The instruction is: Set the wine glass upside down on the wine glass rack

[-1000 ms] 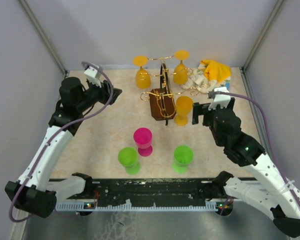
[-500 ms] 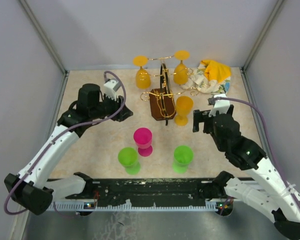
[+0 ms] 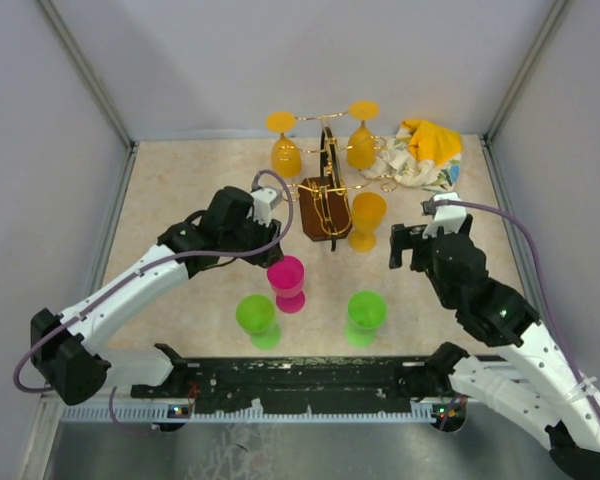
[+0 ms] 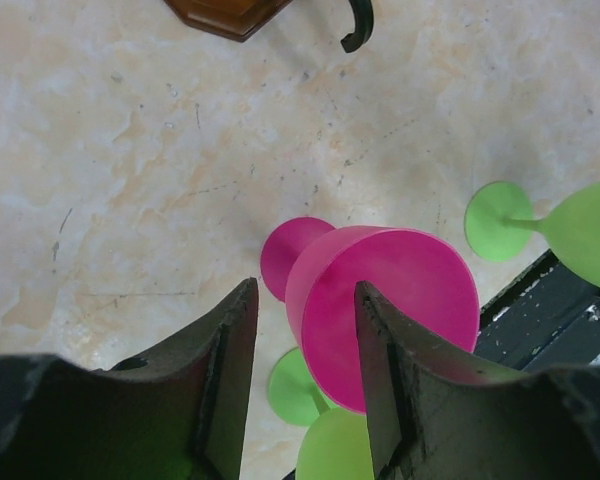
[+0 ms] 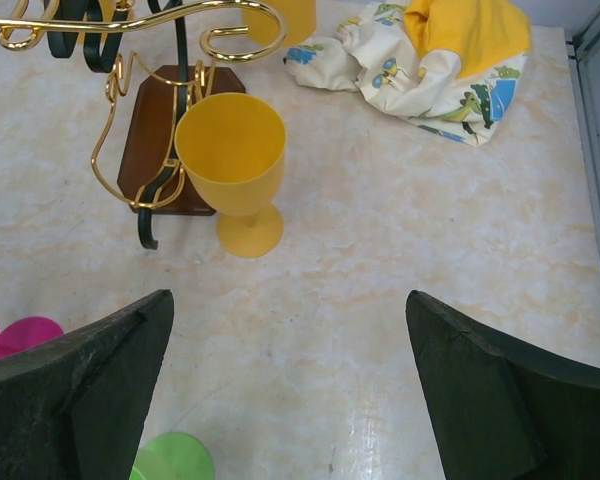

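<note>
A: Left claw (image 4: pixel 304 290)?
B: Spread. Upright pink glass (image 4: pixel 400 290) stands on the table (image 4: pixel 130 150) just past the tips, partly in the gap. Not pinched, looks like a grab lineup.
A: Right claw (image 5: pixel 288 300)?
B: Spread wide, empty, facing the yellow glass (image 5: pixel 232 150) beside the rack (image 5: pixel 155 120).

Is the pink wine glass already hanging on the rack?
No, the pink wine glass stands upright on the table, clear of the wine glass rack.
</note>
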Motion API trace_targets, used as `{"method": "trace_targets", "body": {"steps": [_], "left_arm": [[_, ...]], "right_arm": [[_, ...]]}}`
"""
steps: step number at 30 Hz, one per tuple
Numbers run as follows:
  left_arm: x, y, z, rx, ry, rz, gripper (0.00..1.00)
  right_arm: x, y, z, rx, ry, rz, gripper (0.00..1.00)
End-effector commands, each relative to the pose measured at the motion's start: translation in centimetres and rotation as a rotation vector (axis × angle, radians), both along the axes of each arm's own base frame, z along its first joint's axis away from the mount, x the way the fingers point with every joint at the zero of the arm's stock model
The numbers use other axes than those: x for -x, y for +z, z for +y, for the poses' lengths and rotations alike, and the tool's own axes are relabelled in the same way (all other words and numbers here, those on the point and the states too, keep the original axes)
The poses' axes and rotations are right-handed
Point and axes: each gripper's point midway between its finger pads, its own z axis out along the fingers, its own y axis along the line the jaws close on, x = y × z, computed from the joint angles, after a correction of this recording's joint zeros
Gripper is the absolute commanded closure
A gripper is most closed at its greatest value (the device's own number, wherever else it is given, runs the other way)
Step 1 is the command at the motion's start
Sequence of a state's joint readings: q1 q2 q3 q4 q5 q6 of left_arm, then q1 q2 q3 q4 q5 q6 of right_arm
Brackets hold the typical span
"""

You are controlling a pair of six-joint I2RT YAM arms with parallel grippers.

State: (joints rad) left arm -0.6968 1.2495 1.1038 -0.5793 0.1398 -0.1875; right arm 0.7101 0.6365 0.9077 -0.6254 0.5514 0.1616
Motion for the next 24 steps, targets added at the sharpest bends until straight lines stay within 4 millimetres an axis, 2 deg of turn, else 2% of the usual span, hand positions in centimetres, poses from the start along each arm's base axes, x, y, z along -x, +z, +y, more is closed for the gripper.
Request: {"method": "trace_targets", "body": {"steps": [1,5,11,13,19,24], "left_arm": [[-0.2,-1.0,1.0,-0.069,0.065,0.003,0.51],[0.5,-2.1,0.4,-0.087,0.040,0.042,0.52],[1.2,-3.3,-0.1,-0.112,0.024,0.073,0.64],[1.3,-3.4,-0.2,-0.112,0.024,0.079,0.67],[1.2,-2.9,-0.5,-0.105,0.019,0.064,0.67],[1.3,-3.0,-0.6,-0.104,0.009,0.069,0.84]], "right_arm": [[0.2,0.7,-0.2,-0.030,-0.005,-0.022,0.01],[0.3,0.7,-0.4,-0.029,-0.011,-0.022,0.01],[0.3,0.5,-0.4,-0.025,-0.007,-0.020,0.01],[0.2,0.5,-0.2,-0.028,-0.003,-0.021,0.01],[0.1,0.3,-0.2,-0.022,-0.005,-0.013,0.01],[0.1,0.2,-0.1,-0.022,-0.001,-0.009,0.01]]}}
